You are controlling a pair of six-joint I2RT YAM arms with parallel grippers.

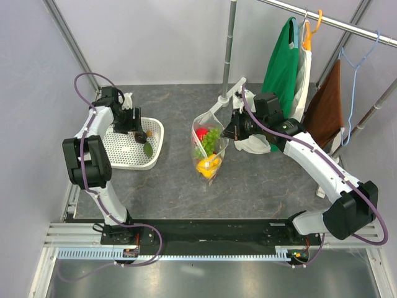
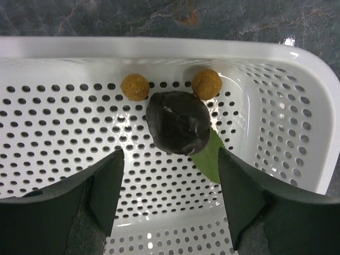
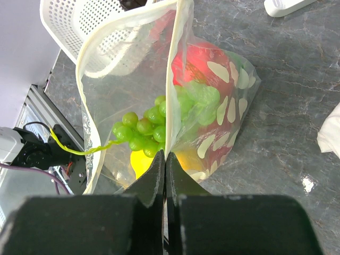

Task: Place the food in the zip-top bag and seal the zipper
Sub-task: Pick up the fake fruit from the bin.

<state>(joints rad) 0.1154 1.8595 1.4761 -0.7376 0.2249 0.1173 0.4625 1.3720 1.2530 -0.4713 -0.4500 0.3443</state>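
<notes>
While one dark rounded food piece with a green leaf lies in the white perforated basket, the left gripper is poised low over it. Its fingers are spread wide to either side and nothing is gripped (two small orange balls sit just behind). Further right, the zip-top bag is stood up on the table, with green grapes, a red piece and a yellow piece seen inside. Its zipper is pinched in the tightly closed right gripper, so the mouth is held up and open for loading.
</notes>
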